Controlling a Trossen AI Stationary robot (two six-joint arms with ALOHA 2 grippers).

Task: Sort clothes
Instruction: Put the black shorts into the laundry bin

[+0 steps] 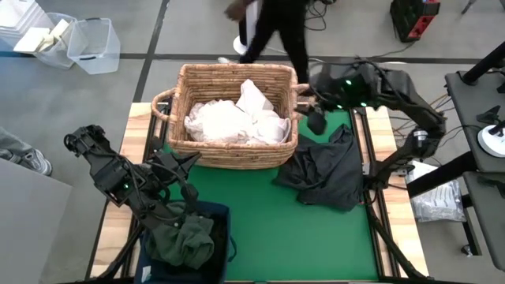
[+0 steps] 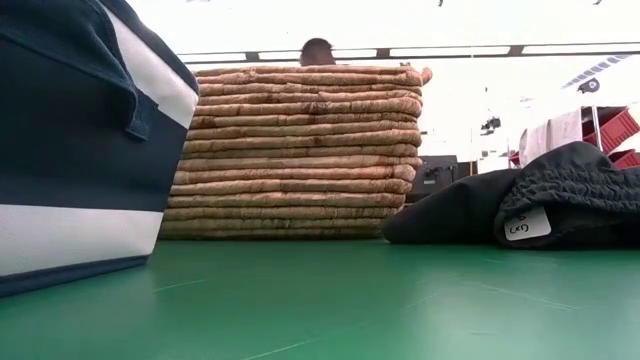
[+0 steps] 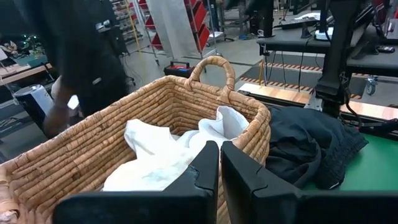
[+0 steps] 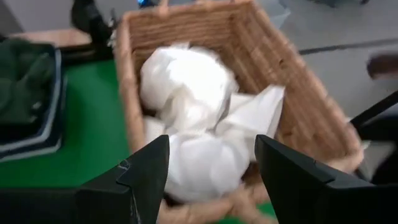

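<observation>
White clothes [image 1: 233, 120] lie heaped inside the wicker basket [image 1: 230, 154] at the table's far middle; they also show in the right wrist view [image 4: 193, 112] and the left wrist view [image 3: 161, 152]. A dark grey garment [image 1: 325, 170] lies crumpled on the green mat to the right of the basket, seen low as well [image 2: 530, 205]. Another dark garment [image 1: 185, 237] sits in the navy bin [image 1: 221, 217] at the near left. My left gripper [image 3: 219, 165] is shut and empty, hovering near the basket's near left corner. My right gripper [image 4: 211, 162] is open and empty above the basket's right end.
A person [image 1: 272, 31] moves just beyond the table's far edge, behind the basket. The bin [image 2: 70, 150] stands tall at the near left. Bare green mat [image 1: 300, 237] lies at the near middle and right. Clear plastic tubs [image 1: 87, 43] stand on the floor off the far left.
</observation>
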